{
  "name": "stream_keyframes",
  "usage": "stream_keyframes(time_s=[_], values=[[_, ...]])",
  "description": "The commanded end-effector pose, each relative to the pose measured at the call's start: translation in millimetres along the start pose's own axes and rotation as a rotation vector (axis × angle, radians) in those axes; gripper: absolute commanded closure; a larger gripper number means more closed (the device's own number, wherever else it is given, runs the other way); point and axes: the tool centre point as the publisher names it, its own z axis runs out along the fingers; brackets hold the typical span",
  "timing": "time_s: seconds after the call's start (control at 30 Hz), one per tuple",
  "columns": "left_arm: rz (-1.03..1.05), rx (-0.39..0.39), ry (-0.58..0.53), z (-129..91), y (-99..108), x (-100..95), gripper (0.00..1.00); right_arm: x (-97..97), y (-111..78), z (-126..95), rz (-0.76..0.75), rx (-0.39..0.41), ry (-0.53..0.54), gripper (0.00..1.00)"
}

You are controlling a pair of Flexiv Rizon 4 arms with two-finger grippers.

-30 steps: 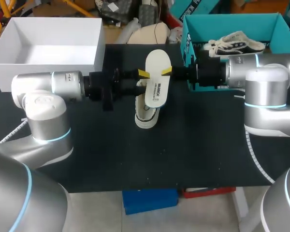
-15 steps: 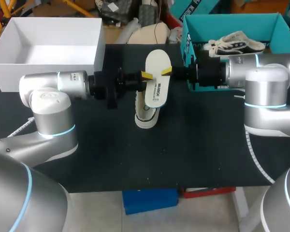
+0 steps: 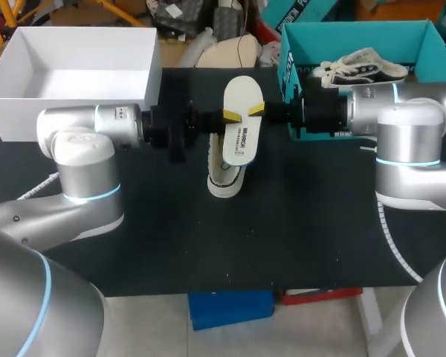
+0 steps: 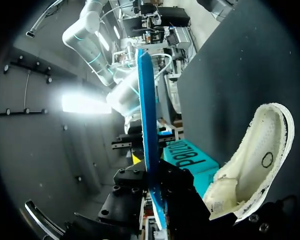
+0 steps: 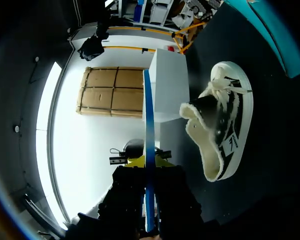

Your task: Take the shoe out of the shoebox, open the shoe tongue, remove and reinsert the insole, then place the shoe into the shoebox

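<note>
White insole (image 3: 242, 137) edge-on between left hand (image 3: 230, 115), right hand (image 3: 256, 109)

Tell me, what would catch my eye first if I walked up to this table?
Most striking is the white oval insole, held up over the middle of the black table by the left claw and the right claw from opposite sides. Under it rests the white fleece-lined sneaker. A second sneaker sits in the teal cardboard shoebox at the far right.
</note>
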Motion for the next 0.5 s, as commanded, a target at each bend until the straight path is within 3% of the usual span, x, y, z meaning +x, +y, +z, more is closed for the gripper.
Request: stream_keyframes(time_s=[0.03, 0.2, 0.3, 0.37, 0.5], values=[[0.003, 0.004, -0.001, 5.8, 3.2, 1.1, 0.85, -0.1, -1.1, 1.2, 0.0, -0.004, -0.001, 1.0], [0.002, 0.007, -0.006, 8.6, 4.4, 1.4, 0.79, -0.1, -1.1, 1.2, 0.0, -0.004, -0.001, 1.0], [0.002, 0.009, -0.006, 9.5, 4.4, 1.7, 0.85, -0.1, -1.1, 1.2, 0.0, -0.004, -0.001, 1.0], [0.002, 0.011, -0.004, 10.0, 4.3, 2.5, 1.0, -0.1, -1.1, 1.2, 0.0, -0.004, -0.001, 1.0], [0.0, 0.015, -0.005, 11.4, 4.4, 3.4, 1.0, -0.1, -1.1, 1.2, 0.0, -0.004, -0.001, 1.0]])
